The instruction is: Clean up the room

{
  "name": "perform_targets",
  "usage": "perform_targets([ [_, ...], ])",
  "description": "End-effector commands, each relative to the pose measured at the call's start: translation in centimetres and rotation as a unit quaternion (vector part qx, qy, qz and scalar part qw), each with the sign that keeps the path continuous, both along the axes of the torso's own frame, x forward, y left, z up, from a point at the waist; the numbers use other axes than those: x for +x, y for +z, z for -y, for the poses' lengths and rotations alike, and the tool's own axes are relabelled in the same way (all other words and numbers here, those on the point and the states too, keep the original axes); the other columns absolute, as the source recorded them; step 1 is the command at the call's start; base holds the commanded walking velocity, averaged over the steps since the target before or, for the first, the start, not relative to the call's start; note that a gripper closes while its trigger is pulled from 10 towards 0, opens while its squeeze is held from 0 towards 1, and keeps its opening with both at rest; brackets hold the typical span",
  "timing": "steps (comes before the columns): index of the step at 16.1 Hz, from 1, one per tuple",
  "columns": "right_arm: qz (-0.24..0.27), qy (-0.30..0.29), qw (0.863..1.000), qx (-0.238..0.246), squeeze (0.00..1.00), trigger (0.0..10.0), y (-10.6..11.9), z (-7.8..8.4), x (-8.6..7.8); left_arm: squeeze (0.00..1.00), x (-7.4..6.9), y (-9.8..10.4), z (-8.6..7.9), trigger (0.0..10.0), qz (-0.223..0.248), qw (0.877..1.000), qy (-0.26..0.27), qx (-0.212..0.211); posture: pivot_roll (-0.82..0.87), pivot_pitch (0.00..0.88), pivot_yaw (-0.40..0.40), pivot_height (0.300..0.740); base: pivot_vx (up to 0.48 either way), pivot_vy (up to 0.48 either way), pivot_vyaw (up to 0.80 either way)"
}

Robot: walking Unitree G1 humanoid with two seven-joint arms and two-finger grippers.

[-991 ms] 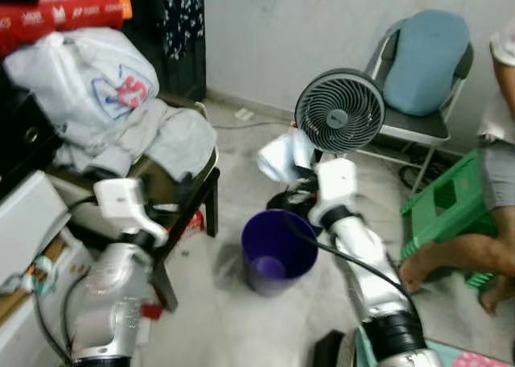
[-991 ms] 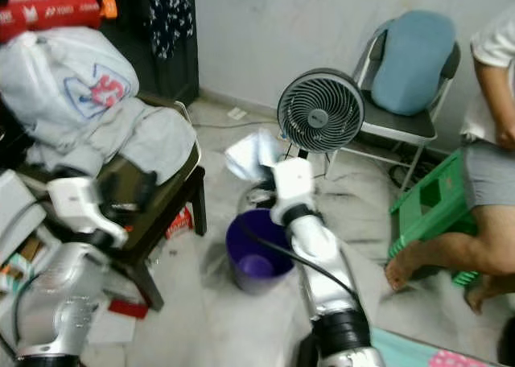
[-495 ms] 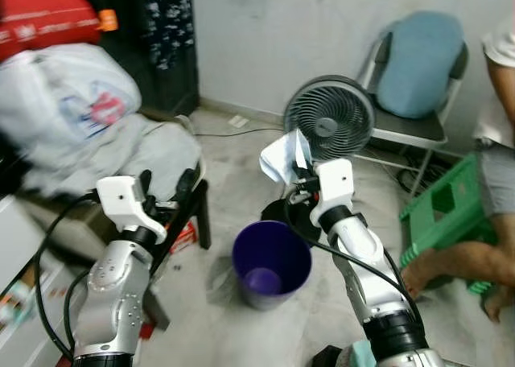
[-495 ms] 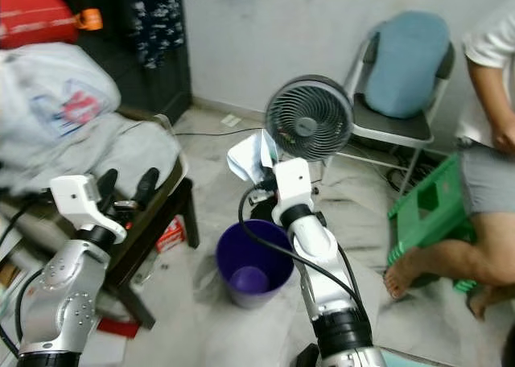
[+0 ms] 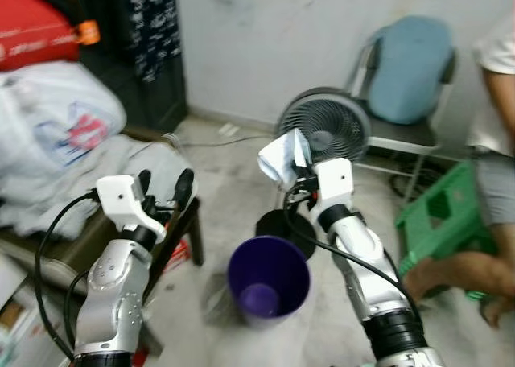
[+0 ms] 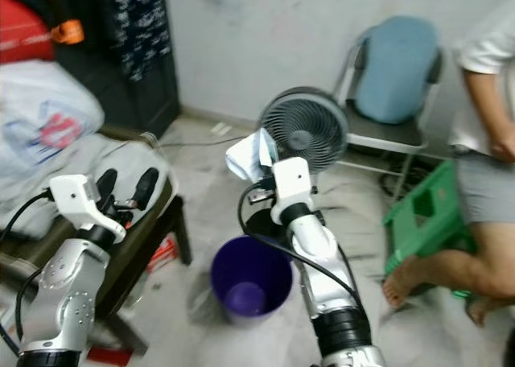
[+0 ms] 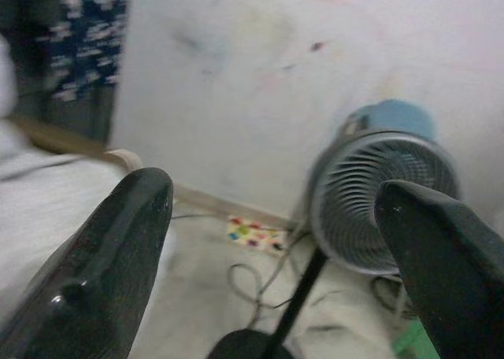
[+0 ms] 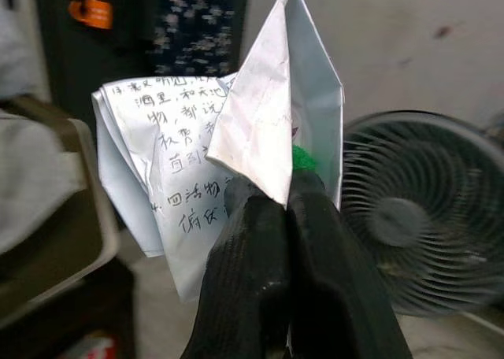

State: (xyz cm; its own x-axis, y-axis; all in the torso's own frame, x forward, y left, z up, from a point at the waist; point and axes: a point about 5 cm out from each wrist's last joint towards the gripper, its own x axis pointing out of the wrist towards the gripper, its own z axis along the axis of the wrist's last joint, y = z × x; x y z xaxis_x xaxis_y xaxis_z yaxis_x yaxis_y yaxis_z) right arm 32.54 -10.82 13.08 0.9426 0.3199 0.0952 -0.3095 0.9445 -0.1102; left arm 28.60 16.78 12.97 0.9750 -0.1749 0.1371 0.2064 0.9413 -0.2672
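Both arms have moved level since a second ago, and the camera has moved, so the purple bin (image 5: pixel 268 278) now sits lower in the picture. The right gripper (image 8: pixel 272 198) is squeezed tight on a folded white paper (image 8: pixel 228 138) with handwriting on it. The paper sticks up out of the fingertips, toward 12 o'clock from the gripper, in front of the grey fan (image 5: pixel 323 127). The bin stands on the floor below the paper, at about 6 o'clock. The left gripper (image 7: pixel 268 217) is wide open and holds nothing, up beside the chair (image 6: pixel 157 214) with clothes (image 5: pixel 56 134)
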Motion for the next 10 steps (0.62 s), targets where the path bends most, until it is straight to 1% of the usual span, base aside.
perform_targets([
  [1, -0.004, -0.013, 1.0, -0.001, 0.0, 10.0, -0.2, 0.8, 0.0, 0.0, 0.0, -0.1, 0.7, 10.0, -0.001, 1.0, -0.013, -0.001, -0.01, 0.022, -0.084, 0.74, 0.311, 0.251, 0.0],
  [2, -0.004, -0.012, 1.0, -0.001, 0.0, 10.0, -0.2, 0.8, 0.0, 0.0, 0.0, -0.1, 0.7, 10.0, -0.001, 1.0, -0.012, -0.001, -0.01, 0.022, -0.084, 0.74, 0.311, 0.247, 0.0],
  [3, -0.005, -0.012, 1.0, 0.0, 0.0, 10.0, -0.3, 0.8, 0.0, 0.0, 0.0, -0.1, 0.7, 10.0, -0.001, 1.0, -0.01, -0.001, -0.01, 0.022, -0.084, 0.74, 0.285, 0.0, 0.0],
  [4, -0.005, -0.012, 1.0, -0.002, 0.0, 10.0, -0.3, 0.8, 0.0, 0.0, 0.0, 0.0, 0.4, 10.0, 0.002, 1.0, -0.007, 0.004, -0.01, 0.021, -0.085, 0.74, 0.0, 0.0, 0.0],
  [5, -0.005, -0.015, 1.0, -0.005, 0.0, 10.0, -0.3, 1.0, 0.0, 0.0, -0.1, 0.0, -0.2, 10.0, 0.005, 1.0, -0.005, 0.02, 0.0, 0.022, -0.086, 0.74, 0.0, 0.0, 0.0],
  [6, -0.007, -0.022, 1.0, -0.005, 0.0, 10.0, -0.4, 1.4, 0.1, 0.0, -0.2, 0.0, -1.1, 10.0, 0.006, 0.999, 0.0, 0.042, 0.0, 0.025, -0.084, 0.74, 0.0, 0.0, 0.0],
  [7, -0.01, -0.031, 0.999, -0.009, 0.0, 10.0, -0.7, 2.0, 0.1, 0.0, -0.7, -0.1, -2.2, 10.0, 0.007, 0.998, 0.002, 0.058, 0.01, 0.032, -0.08, 0.74, 0.0, 0.0, 0.0],
  [8, -0.015, -0.044, 0.999, -0.013, 0.0, 10.0, -1.1, 2.8, 0.1, 0.0, -1.6, -0.3, -3.3, 10.0, 0.003, 0.997, -0.005, 0.08, 0.01, 0.041, -0.079, 0.74, 0.0, 0.0, 0.0],
  [9, -0.023, -0.058, 0.998, -0.023, 0.0, 10.0, -1.6, 3.6, 0.0, 0.0, -2.6, -0.8, -3.9, 10.0, -0.007, 0.994, -0.023, 0.105, 0.02, 0.046, -0.075, 0.74, 0.0, 0.0, 0.0],
  [10, -0.028, -0.068, 0.997, -0.028, 0.0, 10.0, -2.1, 4.1, -0.2, 0.0, -3.4, -1.3, -4.0, 10.0, -0.015, 0.993, -0.038, 0.113, 0.02, 0.058, -0.065, 0.74, 0.0, 0.0, 0.0],
])
